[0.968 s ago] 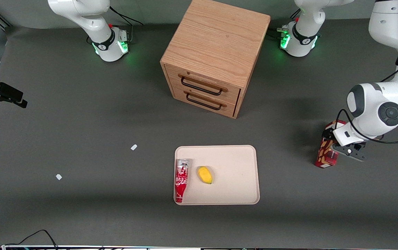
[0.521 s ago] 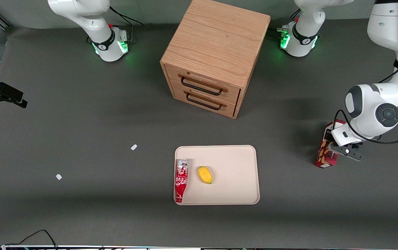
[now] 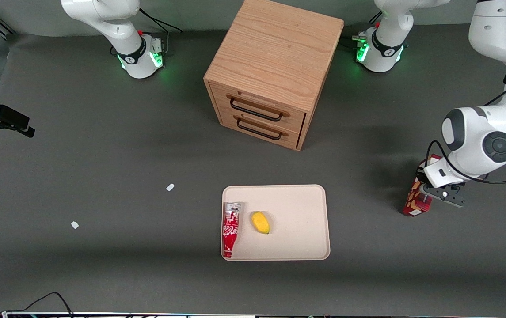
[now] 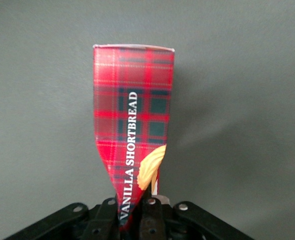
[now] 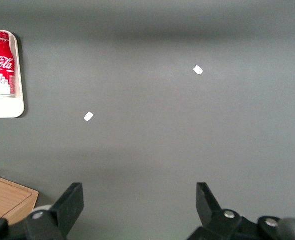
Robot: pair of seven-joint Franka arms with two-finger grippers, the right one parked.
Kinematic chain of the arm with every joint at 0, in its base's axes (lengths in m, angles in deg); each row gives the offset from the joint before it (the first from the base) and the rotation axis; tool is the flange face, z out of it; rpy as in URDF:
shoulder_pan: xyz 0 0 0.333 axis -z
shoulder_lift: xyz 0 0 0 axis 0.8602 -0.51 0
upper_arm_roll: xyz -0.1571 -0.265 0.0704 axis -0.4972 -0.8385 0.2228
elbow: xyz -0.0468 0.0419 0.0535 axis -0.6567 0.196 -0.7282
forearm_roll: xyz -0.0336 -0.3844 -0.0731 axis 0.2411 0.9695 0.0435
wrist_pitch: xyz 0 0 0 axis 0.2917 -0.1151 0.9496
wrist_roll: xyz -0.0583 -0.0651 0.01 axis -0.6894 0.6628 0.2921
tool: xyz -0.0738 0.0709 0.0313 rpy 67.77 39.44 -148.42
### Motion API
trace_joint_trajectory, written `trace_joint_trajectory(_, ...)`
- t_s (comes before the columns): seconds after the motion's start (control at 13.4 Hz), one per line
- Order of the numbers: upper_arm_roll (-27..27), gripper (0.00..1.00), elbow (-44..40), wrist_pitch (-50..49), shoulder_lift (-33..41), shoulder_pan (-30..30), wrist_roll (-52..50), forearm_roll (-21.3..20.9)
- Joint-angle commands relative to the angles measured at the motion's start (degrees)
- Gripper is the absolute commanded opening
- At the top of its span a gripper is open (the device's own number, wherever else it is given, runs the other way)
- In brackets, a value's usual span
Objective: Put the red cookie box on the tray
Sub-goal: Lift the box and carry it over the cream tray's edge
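The red cookie box (image 4: pixel 132 125) is pinched at one end by the gripper (image 3: pixel 434 191), fingers (image 4: pixel 150 210) closed on it; the carry to the tray (image 3: pixel 297 207) remains to be done.

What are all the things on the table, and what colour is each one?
Cookie box: one, red tartan, toward the working arm's end of the table, off the tray, in the tool's grip.
Tray: one, cream, in front of the cabinet, nearer the camera.
Soda bottle: one, red and white, lying in the tray by its rim.
Yellow fruit: one, in the tray beside the bottle.
Cabinet: one, wooden, two drawers with dark handles.
White scraps: two, on the mat toward the parked arm's end.
Table: dark grey mat.
Tool: one, black, shut on the cookie box's end.
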Motion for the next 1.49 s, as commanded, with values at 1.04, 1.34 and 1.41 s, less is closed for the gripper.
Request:
trace_joint_trajectory(1.04,-12.31,0.00,-50.91,-31.39,-19.63,14.79,-44.88,3.66)
trace_joint_trajectory(1.34,-12.22,0.00,-49.59,-23.48,-25.35,17.87,-50.59,3.04)
trace_joint_trajectory(1.41,-12.22,0.00,-48.71,-21.72,-25.88,17.96,-50.69,2.96)
